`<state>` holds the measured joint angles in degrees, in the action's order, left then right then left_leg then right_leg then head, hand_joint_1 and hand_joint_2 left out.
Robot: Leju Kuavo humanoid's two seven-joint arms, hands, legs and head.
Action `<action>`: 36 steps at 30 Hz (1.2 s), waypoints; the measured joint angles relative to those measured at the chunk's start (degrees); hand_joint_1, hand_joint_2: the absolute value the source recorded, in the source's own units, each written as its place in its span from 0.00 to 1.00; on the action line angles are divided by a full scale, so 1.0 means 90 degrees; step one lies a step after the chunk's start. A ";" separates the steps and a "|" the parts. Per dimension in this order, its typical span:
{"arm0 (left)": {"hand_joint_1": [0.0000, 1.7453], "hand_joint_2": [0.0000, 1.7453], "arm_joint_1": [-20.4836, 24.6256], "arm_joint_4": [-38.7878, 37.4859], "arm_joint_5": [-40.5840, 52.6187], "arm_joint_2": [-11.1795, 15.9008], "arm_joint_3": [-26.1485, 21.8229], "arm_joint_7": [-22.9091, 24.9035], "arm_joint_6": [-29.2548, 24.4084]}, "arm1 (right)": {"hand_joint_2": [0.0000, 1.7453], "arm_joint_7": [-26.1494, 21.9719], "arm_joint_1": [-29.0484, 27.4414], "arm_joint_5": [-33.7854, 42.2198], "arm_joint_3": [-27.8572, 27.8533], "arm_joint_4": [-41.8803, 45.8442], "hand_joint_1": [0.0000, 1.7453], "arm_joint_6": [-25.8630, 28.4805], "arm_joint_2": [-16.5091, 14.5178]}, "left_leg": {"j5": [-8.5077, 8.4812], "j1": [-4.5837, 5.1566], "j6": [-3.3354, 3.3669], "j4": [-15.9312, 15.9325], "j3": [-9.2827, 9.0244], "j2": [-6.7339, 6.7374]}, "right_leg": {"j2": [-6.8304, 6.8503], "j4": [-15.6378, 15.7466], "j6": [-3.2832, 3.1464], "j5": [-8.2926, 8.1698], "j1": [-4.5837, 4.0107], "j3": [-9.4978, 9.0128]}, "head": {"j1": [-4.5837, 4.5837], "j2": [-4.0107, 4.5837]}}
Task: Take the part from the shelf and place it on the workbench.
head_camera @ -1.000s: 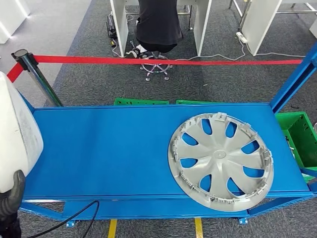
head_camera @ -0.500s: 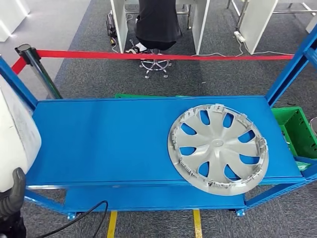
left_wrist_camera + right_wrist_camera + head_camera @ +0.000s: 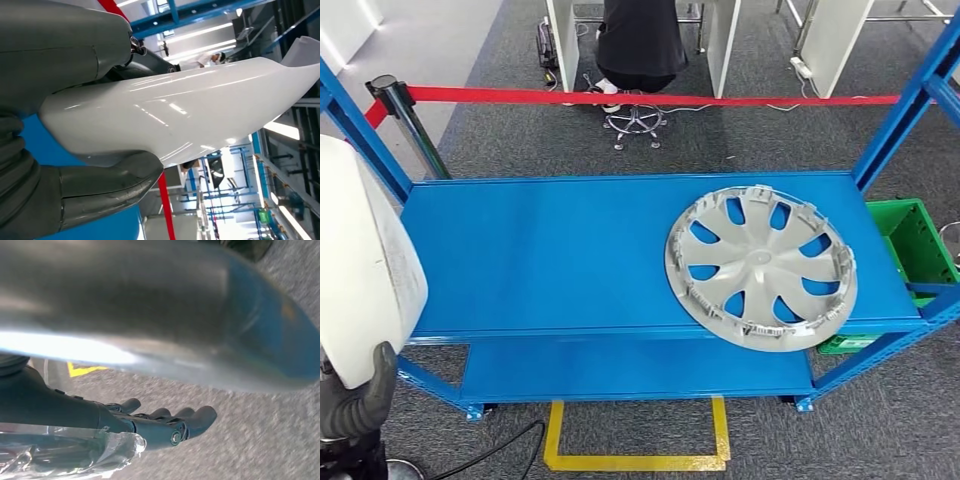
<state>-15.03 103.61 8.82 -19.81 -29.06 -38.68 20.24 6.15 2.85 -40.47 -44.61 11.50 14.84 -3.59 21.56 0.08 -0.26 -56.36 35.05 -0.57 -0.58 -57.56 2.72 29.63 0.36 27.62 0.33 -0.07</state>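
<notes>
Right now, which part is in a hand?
The glossy white part, gripped by the left hand; the silver wheel cover lies untouched on the blue shelf.

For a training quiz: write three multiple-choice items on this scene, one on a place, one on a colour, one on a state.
1. Where does the hubcap lie on the shelf?
A. On the right of the top level
B. On the bottom level
C. At the far left of the top level

2. What colour is the barrier tape behind the shelf?
A. Yellow
B. Red
C. Green

3. What is the left hand doing?
A. Hanging with nothing in it
B. Pressing on the hubcap
C. Holding a white part

Key: 1 A, it sits right of centre, overhanging the front edge; 2 B, a red band runs from the post; 3 C, the fingers wrap the glossy panel.
</notes>
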 joint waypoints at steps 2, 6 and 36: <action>1.00 1.00 -0.0057 0.0060 -0.0050 0.0030 0.0066 -0.0001 -0.0046 | 0.00 -0.0013 -0.0001 0.0005 -0.0039 -0.0002 0.00 -0.0140 -0.0034 | -0.0076 -0.0012 -0.0078 0.0010 0.0014 0.0001 | 0.0009 0.0028 -0.0082 -0.0062 -0.0013 0.0061 | -0.0016 0.0000; 1.00 1.00 -0.0140 0.0121 0.0025 0.0112 0.0258 -0.0003 -0.0240 | 0.00 -0.0011 0.0016 -0.0124 -0.0086 -0.0007 0.00 -0.0404 -0.0094 | 0.0796 -0.0031 -0.0211 -0.0754 0.0297 -0.0004 | 0.0057 0.0039 -0.0266 -0.0331 0.0013 0.0312 | 0.0023 0.0001; 1.00 1.00 -0.1161 0.1051 -0.0537 0.0075 -0.0959 -0.0003 -0.1024 | 0.00 -0.2859 -0.0515 0.0781 -0.0418 -0.0831 0.00 0.1081 -0.1423 | 0.0609 -0.0060 -0.0264 -0.0323 0.0079 0.0045 | 0.0075 0.0205 -0.0304 -0.0141 -0.0027 0.0014 | -0.0034 0.0001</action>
<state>-25.47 113.07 3.98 -19.13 -37.69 -38.71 11.02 -19.58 -1.78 -33.44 -48.37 4.02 24.57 -16.40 27.04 -0.46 -2.64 -59.27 35.76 -0.17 0.09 -55.71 -0.02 28.36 0.12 27.75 0.02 -0.07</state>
